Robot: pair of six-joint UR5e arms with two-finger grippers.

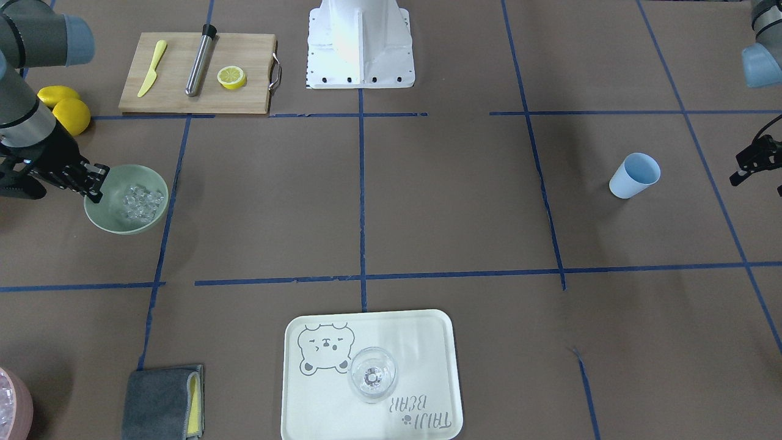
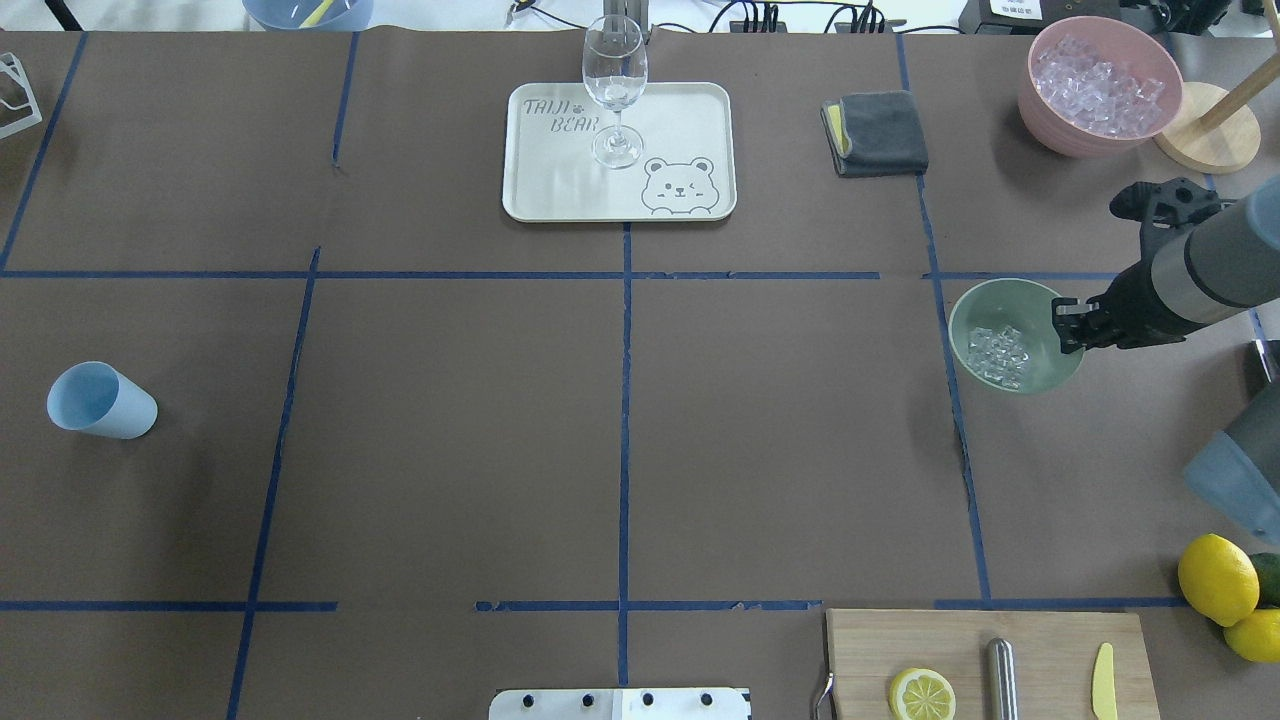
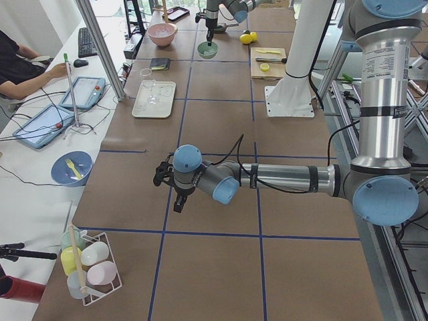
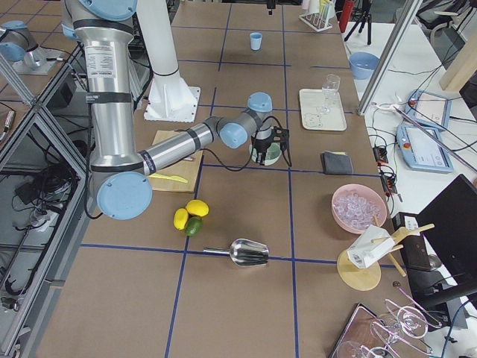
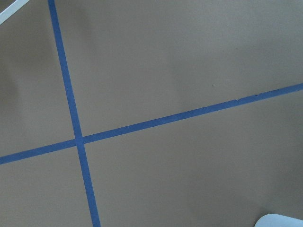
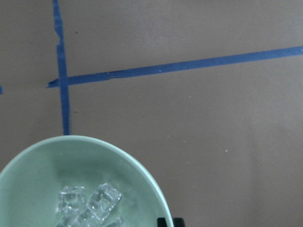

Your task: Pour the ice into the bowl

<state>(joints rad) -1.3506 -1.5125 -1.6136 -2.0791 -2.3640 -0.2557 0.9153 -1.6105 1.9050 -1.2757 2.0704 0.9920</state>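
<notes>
Right gripper (image 1: 95, 183) sits at the rim of the mint-green bowl (image 1: 99, 219). The ice (image 1: 142, 203) lies inside, centreward of the fingers, which are closed on the rim. The left gripper (image 1: 752, 160), wide open, hangs well apart.

You have the right gripper (image 1: 93, 183) closed on the rim of the bowl (image 1: 111, 227). Its jaws can be seen there in the front-facing and overhead views, and your right wrist view catches only a dark sliver at its bottom edge. That edge also cuts off most of the bowl and the ice (image 6: 90, 203). The left gripper (image 1: 746, 164) is clipped by the front view's right edge, but its jaws are open. A pale sliver (image 5: 282, 221) in the left wrist view's corner is too cropped to name. The pink container (image 1: 13, 400) is cut by the frame.
</notes>
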